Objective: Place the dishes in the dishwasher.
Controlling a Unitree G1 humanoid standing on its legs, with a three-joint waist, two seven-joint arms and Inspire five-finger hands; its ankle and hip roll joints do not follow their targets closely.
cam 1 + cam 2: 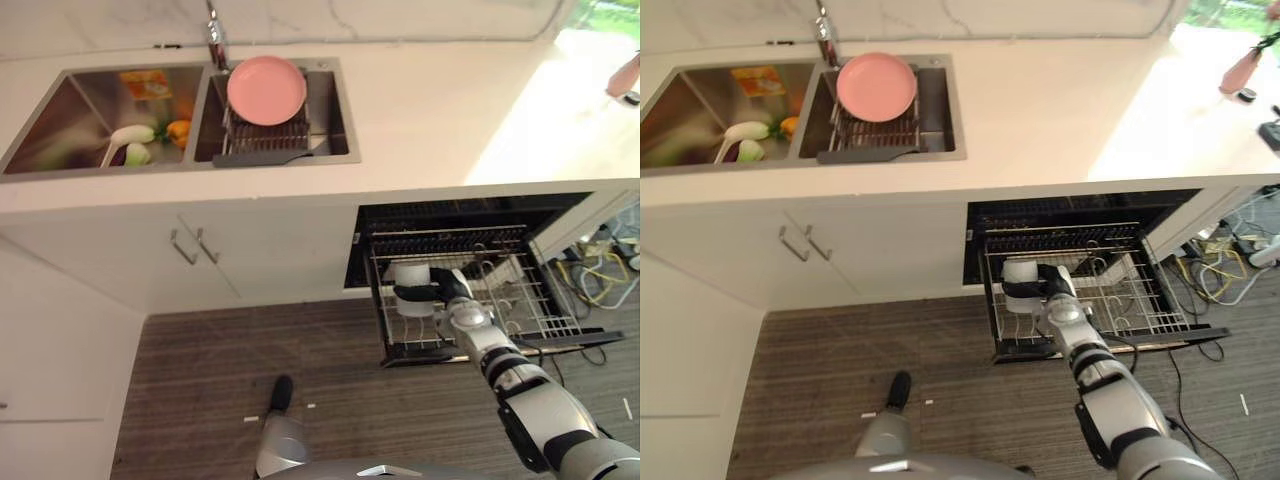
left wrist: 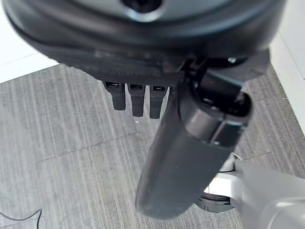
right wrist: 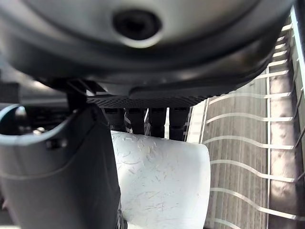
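Kitchen: sink point(image 1: 90, 110), counter point(image 1: 430, 120), dishwasher point(image 1: 470, 280).

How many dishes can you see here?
2. A pink plate stands on the drying rack in the sink. A white cup sits in the pulled-out dishwasher rack, with the right hand curled around it. Others may be hidden.

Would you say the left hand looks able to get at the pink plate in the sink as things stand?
Probably not: the left hand hangs low over the floor holding nothing, with the pink plate up in the sink rack behind the counter edge.
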